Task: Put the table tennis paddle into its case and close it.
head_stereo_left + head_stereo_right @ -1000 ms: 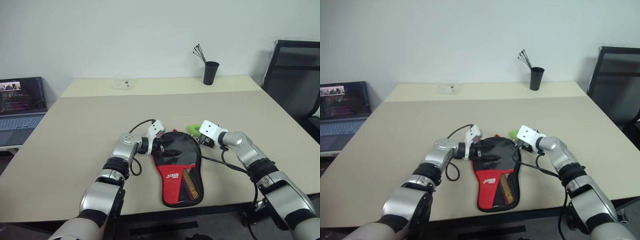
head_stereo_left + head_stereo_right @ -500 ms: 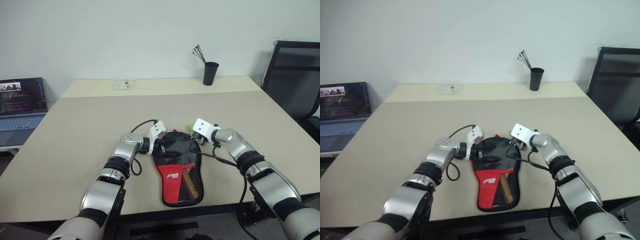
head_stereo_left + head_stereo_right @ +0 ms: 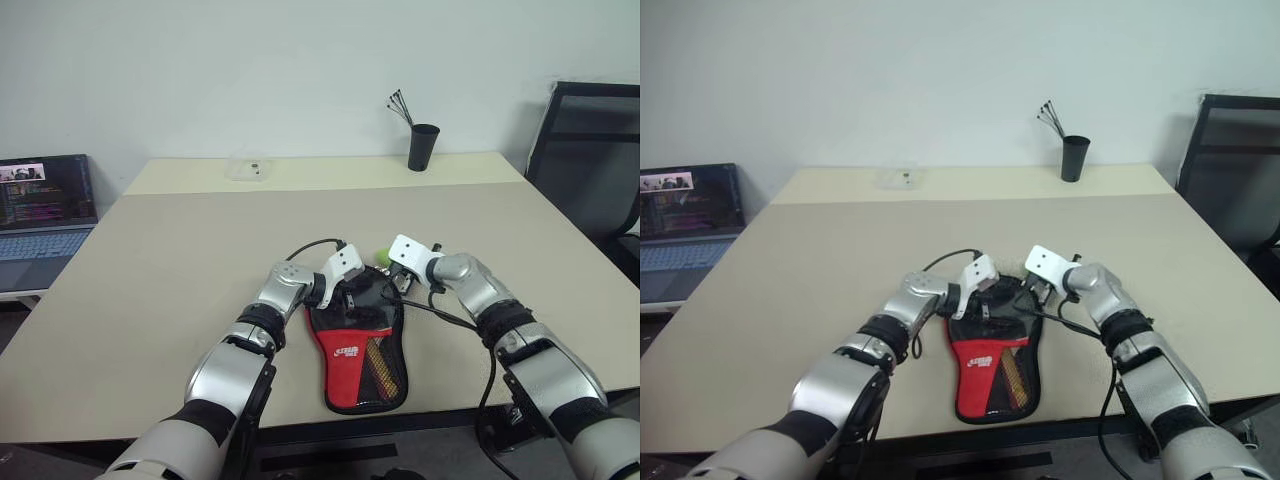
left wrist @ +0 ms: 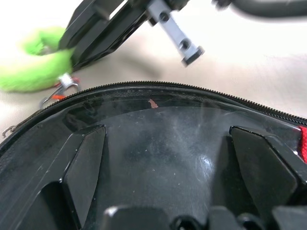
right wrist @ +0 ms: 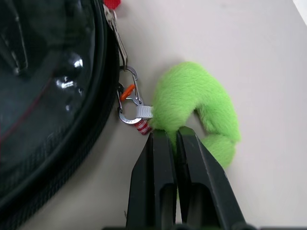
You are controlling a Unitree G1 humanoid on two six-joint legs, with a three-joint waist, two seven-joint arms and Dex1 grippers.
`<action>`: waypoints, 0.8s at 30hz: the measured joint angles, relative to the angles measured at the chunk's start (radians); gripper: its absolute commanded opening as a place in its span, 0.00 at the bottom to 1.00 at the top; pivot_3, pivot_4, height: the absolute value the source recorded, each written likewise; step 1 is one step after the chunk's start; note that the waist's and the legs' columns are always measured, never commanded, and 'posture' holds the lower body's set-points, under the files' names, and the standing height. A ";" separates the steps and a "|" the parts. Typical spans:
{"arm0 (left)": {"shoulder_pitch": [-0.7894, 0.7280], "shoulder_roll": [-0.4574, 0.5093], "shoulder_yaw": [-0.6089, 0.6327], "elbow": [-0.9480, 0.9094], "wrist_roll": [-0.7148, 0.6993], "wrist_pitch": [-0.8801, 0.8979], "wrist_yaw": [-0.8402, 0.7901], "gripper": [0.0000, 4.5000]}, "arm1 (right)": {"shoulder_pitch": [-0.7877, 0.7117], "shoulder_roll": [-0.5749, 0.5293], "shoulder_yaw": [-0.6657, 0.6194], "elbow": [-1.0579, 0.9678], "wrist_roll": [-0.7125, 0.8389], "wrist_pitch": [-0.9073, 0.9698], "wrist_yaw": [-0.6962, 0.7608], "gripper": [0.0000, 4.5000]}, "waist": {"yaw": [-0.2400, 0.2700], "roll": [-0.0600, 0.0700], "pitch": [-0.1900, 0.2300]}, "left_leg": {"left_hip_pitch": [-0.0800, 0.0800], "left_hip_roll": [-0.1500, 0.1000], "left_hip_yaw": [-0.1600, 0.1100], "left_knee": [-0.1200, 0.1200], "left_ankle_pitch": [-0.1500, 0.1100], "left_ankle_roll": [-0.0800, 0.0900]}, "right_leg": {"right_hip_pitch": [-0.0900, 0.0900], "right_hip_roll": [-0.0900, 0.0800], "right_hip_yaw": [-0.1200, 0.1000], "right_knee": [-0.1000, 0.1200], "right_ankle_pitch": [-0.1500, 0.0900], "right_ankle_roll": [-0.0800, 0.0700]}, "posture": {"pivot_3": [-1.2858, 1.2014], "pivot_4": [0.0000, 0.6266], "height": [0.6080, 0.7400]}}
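Reaching inward over the case point(image 3: 357, 335): left gripper point(image 3: 352, 296) jaws spread, right gripper point(image 5: 175, 139) jaws pinching green plush charm point(image 5: 196, 105).

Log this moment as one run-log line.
left end effector: open, over case | right end effector: shut on green plush charm clipped to the case zipper | case on table

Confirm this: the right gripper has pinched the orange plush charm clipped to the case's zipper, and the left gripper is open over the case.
Not quite: the plush charm is bright green, not orange; only the small tab on its clip is orange. The right wrist view shows the right gripper shut on it beside the case. The left gripper is open over the case, as you said.
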 measured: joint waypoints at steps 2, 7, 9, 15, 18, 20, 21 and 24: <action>-0.001 -0.001 0.001 0.004 0.000 -0.002 0.001 1.00 | 0.050 -0.027 -0.005 -0.098 0.007 0.056 0.029 0.01 | 0.000 0.000 0.000 | 0.000 0.000 0.000 0.000 0.000 0.000 | 0.000 0.000 0.000 0.000 0.000 0.000 | 0.52 0.24 1.00; -0.003 -0.017 0.012 0.015 -0.005 0.004 0.001 1.00 | 0.202 -0.118 -0.028 -0.399 0.025 0.201 0.101 0.01 | 0.008 0.001 -0.001 | 0.000 0.000 -0.001 0.000 0.000 0.000 | 0.001 0.000 -0.001 0.000 0.000 0.000 | 0.52 0.24 1.00; -0.004 -0.020 0.016 0.017 -0.006 0.006 0.000 1.00 | 0.284 -0.174 -0.045 -0.550 0.033 0.271 0.141 0.01 | 0.011 0.001 -0.001 | 0.000 -0.001 0.000 0.000 0.000 0.000 | 0.001 0.000 -0.001 -0.001 0.000 0.000 | 0.52 0.24 1.00; -0.005 -0.030 0.021 0.020 -0.007 0.015 0.000 1.00 | 0.470 -0.303 -0.067 -0.952 0.083 0.461 0.261 0.01 | 0.024 0.002 -0.001 | 0.000 -0.001 -0.001 0.000 0.000 0.000 | 0.001 0.000 -0.002 -0.001 0.000 0.000 | 0.52 0.24 1.00; -0.005 -0.035 0.022 0.020 -0.007 0.019 0.000 1.00 | 0.533 -0.356 -0.078 -1.112 0.114 0.558 0.301 0.01 | 0.027 0.002 -0.001 | 0.000 -0.001 -0.001 0.000 0.000 0.000 | 0.001 0.000 -0.002 -0.002 0.000 0.000 | 0.52 0.24 1.00; -0.006 -0.042 0.023 0.021 -0.007 0.020 0.000 1.00 | 0.584 -0.391 -0.085 -1.210 0.141 0.613 0.322 0.01 | 0.028 0.002 -0.001 | 0.000 -0.001 -0.002 0.000 0.000 0.000 | 0.001 -0.001 -0.002 -0.002 0.000 0.000 | 0.52 0.24 1.00; -0.005 -0.043 0.024 0.021 -0.008 0.020 0.000 1.00 | 0.606 -0.405 -0.085 -1.248 0.151 0.633 0.332 0.01 | 0.030 0.001 -0.001 | 0.000 -0.001 -0.002 0.000 0.000 0.000 | 0.001 -0.001 -0.003 -0.003 -0.001 0.000 | 0.52 0.24 1.00; -0.005 -0.044 0.028 0.022 -0.008 0.021 0.001 1.00 | 0.691 -0.456 -0.092 -1.383 0.194 0.711 0.358 0.01 | 0.030 0.001 -0.002 | -0.001 -0.001 -0.002 0.000 -0.001 -0.001 | 0.001 -0.001 -0.003 -0.003 -0.001 0.000 | 0.52 0.24 1.00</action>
